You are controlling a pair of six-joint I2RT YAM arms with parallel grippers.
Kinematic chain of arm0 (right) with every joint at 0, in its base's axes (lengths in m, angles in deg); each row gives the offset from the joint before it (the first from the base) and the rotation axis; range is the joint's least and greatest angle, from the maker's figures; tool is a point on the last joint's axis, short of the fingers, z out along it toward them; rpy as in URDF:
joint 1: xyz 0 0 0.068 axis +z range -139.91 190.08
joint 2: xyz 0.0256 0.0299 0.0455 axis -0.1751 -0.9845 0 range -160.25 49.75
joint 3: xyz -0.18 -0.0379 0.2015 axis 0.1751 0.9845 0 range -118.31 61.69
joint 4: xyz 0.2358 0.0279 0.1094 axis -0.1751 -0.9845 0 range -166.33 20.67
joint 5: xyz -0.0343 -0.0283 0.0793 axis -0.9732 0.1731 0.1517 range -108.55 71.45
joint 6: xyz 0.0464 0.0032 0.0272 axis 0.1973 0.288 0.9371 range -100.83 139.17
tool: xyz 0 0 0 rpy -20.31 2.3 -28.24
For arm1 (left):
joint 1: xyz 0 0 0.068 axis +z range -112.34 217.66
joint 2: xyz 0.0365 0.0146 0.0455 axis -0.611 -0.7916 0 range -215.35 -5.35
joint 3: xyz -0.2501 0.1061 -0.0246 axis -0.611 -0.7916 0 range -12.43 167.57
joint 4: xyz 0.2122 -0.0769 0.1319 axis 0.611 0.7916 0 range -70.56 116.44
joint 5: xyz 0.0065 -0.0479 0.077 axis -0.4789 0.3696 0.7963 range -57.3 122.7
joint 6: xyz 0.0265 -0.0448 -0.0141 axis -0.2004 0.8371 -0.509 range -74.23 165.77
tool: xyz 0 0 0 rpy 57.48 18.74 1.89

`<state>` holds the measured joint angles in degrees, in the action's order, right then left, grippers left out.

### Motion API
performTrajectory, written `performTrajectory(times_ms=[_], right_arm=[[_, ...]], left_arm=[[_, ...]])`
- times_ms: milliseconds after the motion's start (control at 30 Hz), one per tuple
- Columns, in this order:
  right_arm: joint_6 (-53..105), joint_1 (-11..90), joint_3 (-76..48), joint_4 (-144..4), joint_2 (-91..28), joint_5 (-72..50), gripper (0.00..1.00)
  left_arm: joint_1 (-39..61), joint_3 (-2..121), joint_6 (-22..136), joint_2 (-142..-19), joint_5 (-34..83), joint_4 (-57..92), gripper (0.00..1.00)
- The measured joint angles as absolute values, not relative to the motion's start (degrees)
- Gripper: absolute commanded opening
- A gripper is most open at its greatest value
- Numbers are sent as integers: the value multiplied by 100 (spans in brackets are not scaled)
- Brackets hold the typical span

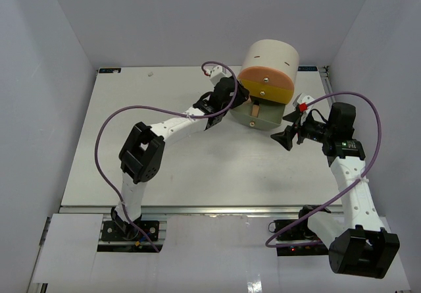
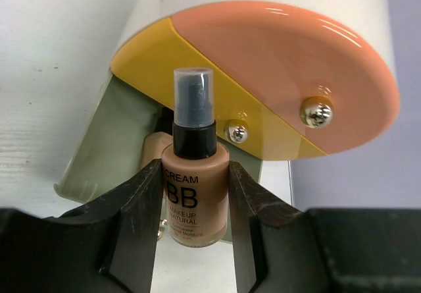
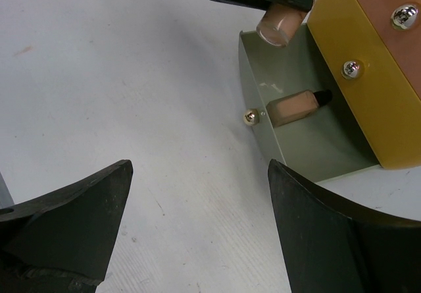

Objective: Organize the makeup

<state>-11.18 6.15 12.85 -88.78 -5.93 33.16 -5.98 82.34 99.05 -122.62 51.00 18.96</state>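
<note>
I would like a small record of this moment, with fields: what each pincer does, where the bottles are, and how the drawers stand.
Left pincer: shut on the BB cream bottle, gripping its sides.
BB cream bottle: beige, black pump, clear cap; held at the open grey-green drawer.
Second bottle: lies on its side inside that drawer.
Right pincer: open, holds nothing, over the table beside the drawer.
Organizer: cream cylinder; pink drawer and yellow drawer above the open one.

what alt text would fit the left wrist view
The left claw grips a beige BB cream bottle with a black pump and clear cap, in front of an open grey drawer. A yellow drawer and a pink drawer with metal knobs sit above it.
</note>
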Motion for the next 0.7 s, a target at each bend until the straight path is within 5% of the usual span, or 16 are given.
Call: performTrajectory(times_ms=[300, 700], right_arm=[[-1114, 560, 1379, -8845, -593, 3371, 90], [-1110, 485, 1532, -8768, -595, 3460, 92]], left_arm=[[-592, 8447, 10169, -12798, 5221, 1820, 69], [-582, 8367, 9810, -12787, 4943, 1377, 72]])
